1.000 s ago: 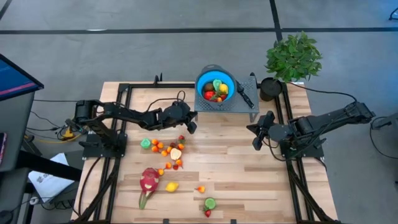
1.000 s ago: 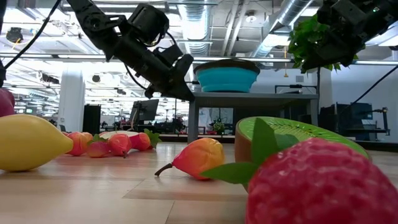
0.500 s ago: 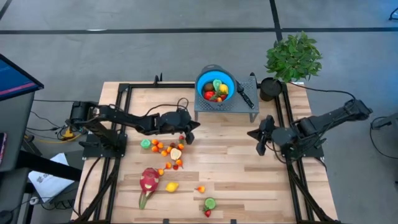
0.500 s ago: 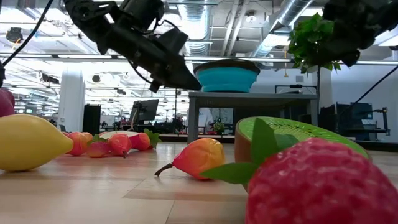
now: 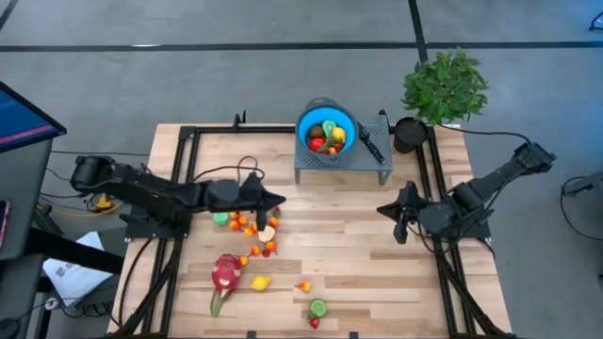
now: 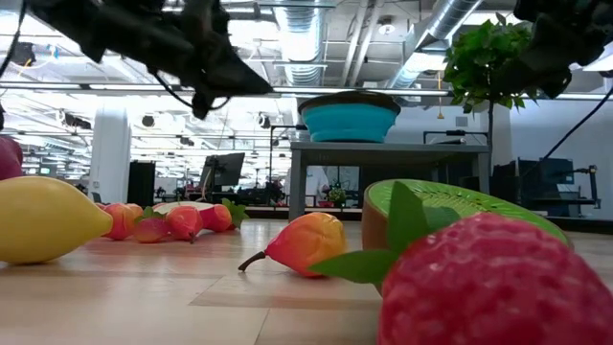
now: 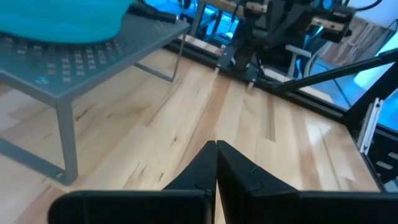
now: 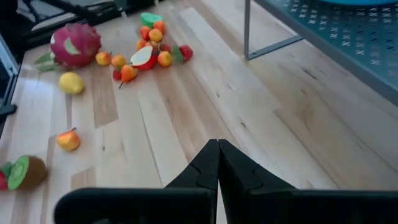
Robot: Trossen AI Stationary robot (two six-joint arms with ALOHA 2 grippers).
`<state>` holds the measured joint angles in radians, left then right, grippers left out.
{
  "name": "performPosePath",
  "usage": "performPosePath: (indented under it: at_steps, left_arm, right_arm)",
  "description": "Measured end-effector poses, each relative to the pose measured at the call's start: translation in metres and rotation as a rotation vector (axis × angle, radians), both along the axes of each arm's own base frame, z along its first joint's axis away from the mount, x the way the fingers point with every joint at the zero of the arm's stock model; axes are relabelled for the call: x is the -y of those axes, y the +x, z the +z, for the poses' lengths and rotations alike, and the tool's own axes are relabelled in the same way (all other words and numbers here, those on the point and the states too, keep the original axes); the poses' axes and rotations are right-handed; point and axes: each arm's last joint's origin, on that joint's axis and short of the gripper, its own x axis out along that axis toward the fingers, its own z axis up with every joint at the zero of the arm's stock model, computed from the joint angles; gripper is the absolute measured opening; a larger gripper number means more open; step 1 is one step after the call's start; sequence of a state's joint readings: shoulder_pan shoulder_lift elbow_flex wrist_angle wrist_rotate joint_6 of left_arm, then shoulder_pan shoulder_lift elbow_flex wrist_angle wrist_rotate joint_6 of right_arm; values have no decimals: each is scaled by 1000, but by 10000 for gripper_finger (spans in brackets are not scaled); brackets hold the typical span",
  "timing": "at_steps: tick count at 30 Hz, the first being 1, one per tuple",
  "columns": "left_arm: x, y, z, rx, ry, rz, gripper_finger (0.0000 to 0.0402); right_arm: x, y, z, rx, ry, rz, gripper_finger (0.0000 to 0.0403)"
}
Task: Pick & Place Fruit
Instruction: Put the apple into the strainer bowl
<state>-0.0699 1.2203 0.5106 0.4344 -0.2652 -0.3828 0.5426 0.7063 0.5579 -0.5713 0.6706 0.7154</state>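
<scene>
High view: left tool [image 5: 274, 200] has fingers pressed together, empty, hovering just above the cluster of small fruits [image 5: 252, 226] on the bench [image 5: 358, 245]; right tool [image 5: 400, 215], fingers together too, hangs off by the right side, well apart from any fruit. Dragon fruit [image 5: 225, 273] and lemon [image 5: 261, 282] lie nearer the front edge, kiwi half [image 5: 318, 307] further right; more fruit sits in the blue bowl [image 5: 327, 121] on the grey rack [image 5: 375, 162].

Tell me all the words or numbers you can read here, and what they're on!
There are none to read. The blue bowl, the grey rack, the wooden table and the toy fruit carry no writing. The papers beside the table are too small to read.
</scene>
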Motion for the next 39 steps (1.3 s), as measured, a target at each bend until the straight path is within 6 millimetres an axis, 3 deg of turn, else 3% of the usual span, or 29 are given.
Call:
performPosePath:
  at_steps: [5,10,25,39]
  left_arm:
    - [9,-14,14,23,7,-12,1]
    - [10,-20,16,-2,23,-24,1]
    - [3,-20,16,-18,98,-14,1]
    - [3,-20,17,-17,119,-21,2]
  right_arm:
    - [-4,0,-1,16,-18,-18,0]
    - [-9,1,-3,20,-18,-35,0]
    - [-30,25,-12,61,37,-34,0]
    - [-38,26,-10,89,48,15,0]
